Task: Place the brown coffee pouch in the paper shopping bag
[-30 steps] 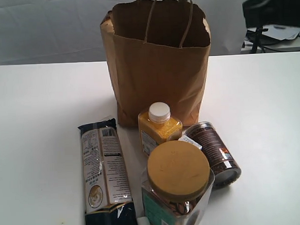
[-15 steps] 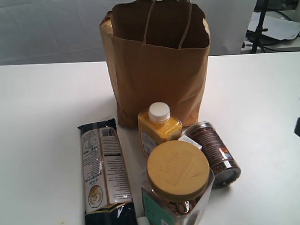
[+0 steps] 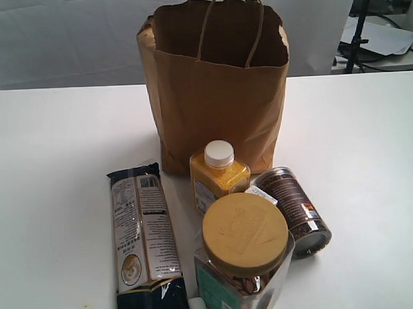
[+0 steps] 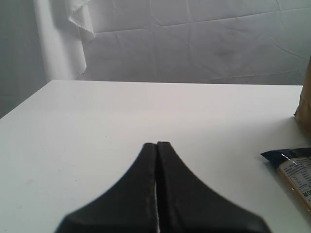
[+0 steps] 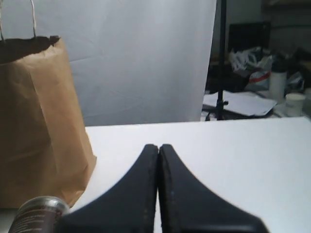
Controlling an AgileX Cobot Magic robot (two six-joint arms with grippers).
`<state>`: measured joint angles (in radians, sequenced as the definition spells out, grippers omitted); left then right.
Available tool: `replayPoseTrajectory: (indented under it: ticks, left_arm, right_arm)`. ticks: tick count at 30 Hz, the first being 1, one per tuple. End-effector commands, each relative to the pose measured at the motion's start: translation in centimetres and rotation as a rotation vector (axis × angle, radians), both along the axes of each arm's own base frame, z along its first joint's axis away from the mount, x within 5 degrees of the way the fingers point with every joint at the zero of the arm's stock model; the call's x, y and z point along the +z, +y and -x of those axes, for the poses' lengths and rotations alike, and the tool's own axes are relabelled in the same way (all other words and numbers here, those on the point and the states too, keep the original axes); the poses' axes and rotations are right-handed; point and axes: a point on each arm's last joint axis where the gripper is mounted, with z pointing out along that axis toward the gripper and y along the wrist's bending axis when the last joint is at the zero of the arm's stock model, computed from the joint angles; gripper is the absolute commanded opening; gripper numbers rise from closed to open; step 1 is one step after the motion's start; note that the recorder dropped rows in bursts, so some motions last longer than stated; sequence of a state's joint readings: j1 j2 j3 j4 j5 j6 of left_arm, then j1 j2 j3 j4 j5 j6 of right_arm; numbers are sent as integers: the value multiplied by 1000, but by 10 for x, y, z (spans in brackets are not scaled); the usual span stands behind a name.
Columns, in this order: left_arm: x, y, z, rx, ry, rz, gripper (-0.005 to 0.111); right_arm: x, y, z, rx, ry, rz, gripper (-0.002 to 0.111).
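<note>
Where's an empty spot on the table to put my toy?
Bare table left of the long packet and right of the can and paper bag. Crowded in front of the bag: bottle, jar, can and packet huddle together.

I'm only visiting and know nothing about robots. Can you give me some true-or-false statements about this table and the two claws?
1. The paper shopping bag stands upright with its top open. True.
2. The dark can stands upright. False: it lies on its side.
3. The left gripper holds the long packet. False: its jaws are shut on nothing; the packet lies flat on the table.
4. The yellow bottle has a white cap. True.
5. The right gripper is shut and empty. True.
</note>
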<state>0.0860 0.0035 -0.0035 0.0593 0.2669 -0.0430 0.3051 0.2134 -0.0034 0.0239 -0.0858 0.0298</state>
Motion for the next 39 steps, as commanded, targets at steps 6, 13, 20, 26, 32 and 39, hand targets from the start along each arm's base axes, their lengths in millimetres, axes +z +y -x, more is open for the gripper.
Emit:
replayPoseTrajectory:
  ticks: [6,13,20,26,32,39]
  left_arm:
    - [-1,0,0,4,-5,-2,0]
    - [0,0,0,4,-7,-3,0]
    - [0,0,0,4,-7,-3,0]
    - [0,0,0,4,-7,-3,0]
    - [0,0,0,4,-7,-3,0]
    - [0,0,0,4,-7,-3,0]
  right_arm:
    - [-3,-9,16,-61,-72,126,0]
    - [-2,-9,16,-60,-85,144,0]
    - [-3,-9,16,-63,-68,117,0]
    - [-4,-9,16,-64,-63,123,0]
    - [-3,-9,16,-63,-73,120,0]
    - [-3,-9,16,-63,-73,120,0]
